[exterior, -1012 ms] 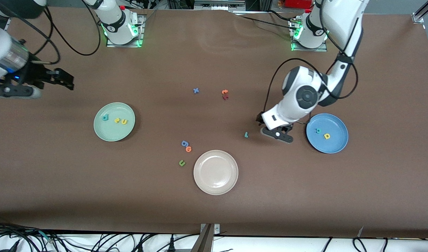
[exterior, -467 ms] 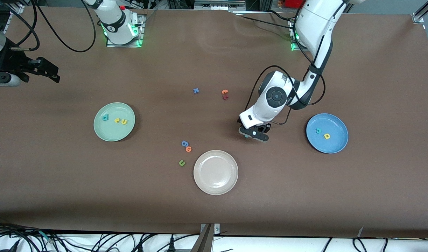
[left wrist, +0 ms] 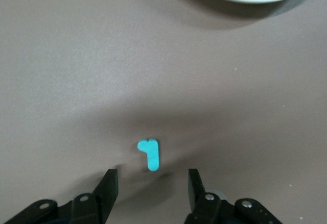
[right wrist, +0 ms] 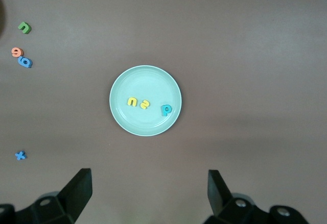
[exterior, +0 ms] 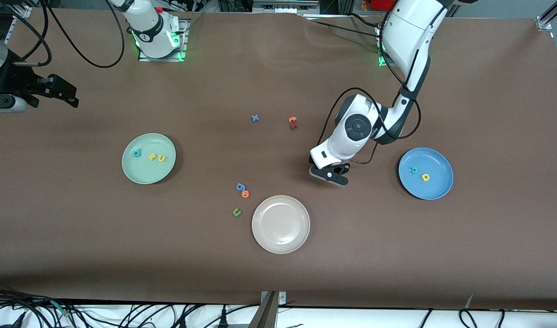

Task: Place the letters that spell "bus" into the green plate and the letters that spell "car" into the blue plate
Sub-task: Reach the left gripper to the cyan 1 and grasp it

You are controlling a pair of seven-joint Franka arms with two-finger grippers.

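Note:
The teal r (left wrist: 149, 154) lies flat on the brown table, just ahead of my left gripper (left wrist: 152, 183), whose jaws are open and straddle the bare table next to it without touching it. In the front view the left gripper (exterior: 329, 175) hangs low between the beige plate and the blue plate (exterior: 435, 189) and hides the r. The blue plate holds a teal c (exterior: 413, 170) and a yellow a (exterior: 425, 177). The green plate (exterior: 146, 173) holds a teal b (exterior: 136, 153), a yellow s (exterior: 152, 157) and a yellow u (exterior: 161, 158). My right gripper (exterior: 62, 93) waits open and empty at the right arm's end of the table.
An empty beige plate (exterior: 281, 224) sits nearer the front camera. Beside it lie a blue g (exterior: 240, 187), an orange e (exterior: 245, 194) and a green u (exterior: 236, 212). A blue x (exterior: 255, 118) and an orange and dark red pair (exterior: 293, 122) lie mid-table.
My left gripper has moved from beside the blue plate to over the teal r, and its jaws have narrowed. The right arm drew back toward the table's end, then stayed still.

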